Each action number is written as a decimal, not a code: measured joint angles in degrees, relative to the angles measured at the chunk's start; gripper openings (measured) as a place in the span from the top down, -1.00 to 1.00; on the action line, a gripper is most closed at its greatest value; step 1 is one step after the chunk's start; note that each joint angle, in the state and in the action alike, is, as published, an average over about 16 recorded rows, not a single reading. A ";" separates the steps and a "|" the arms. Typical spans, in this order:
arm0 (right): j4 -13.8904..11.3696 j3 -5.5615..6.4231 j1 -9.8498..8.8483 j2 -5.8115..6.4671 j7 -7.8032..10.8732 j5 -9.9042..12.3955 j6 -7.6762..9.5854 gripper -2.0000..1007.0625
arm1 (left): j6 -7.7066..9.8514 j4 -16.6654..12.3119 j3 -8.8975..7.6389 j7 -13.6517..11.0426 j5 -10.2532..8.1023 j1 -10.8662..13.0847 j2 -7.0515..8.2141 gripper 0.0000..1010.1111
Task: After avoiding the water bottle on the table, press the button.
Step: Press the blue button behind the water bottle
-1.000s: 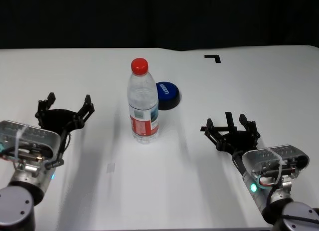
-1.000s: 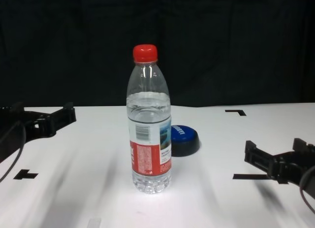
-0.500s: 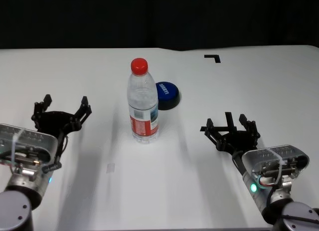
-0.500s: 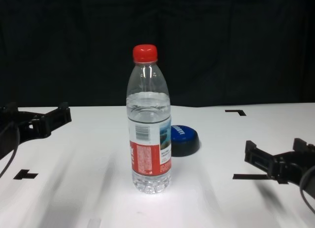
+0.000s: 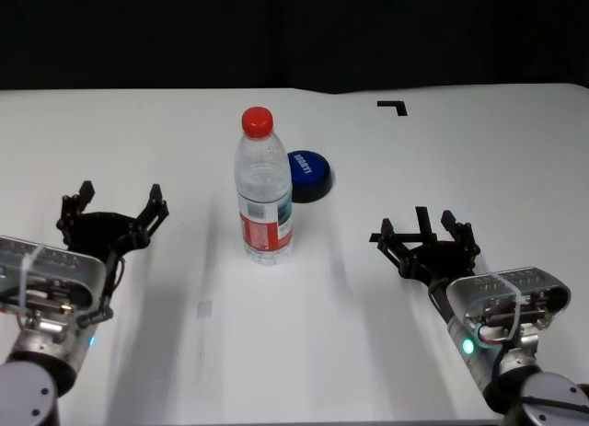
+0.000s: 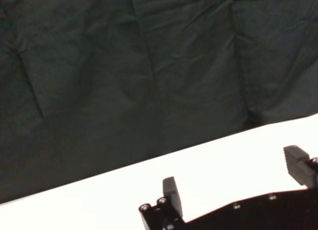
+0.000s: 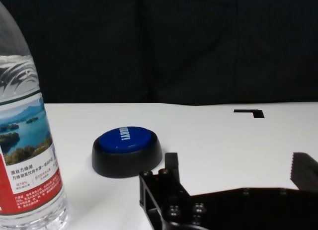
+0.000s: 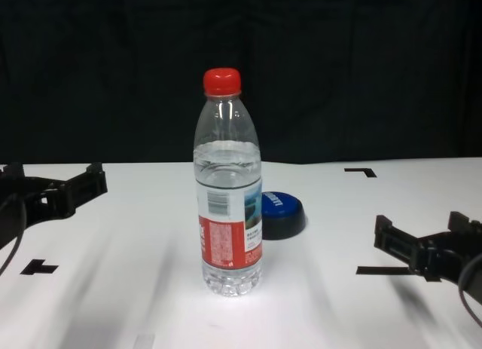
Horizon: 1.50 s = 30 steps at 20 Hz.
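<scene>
our left gripper (image 5: 115,205) has drawn back toward us, fingers spread, holding nothing. our right gripper (image 5: 425,235) stays put, released. the water bottle (image 5: 264,189) stands mid-table (image 5: 479,159), the button (image 5: 309,176) just behind.

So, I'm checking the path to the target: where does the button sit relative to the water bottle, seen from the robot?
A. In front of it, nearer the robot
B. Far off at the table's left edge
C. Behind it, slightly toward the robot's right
C: in the head view the button peeks out beyond the upright water bottle, offset toward the robot's right.
</scene>
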 joint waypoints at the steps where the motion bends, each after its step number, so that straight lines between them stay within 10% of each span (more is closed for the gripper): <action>1: 0.00 0.00 0.00 0.00 0.00 0.00 0.00 -0.99 | 0.06 -0.17 -0.02 0.01 0.05 0.17 -0.03 -0.99; 30: 0.00 0.00 0.00 0.00 0.00 0.00 0.00 -0.99 | 0.24 -0.67 0.20 0.53 0.56 1.67 -1.33 -0.99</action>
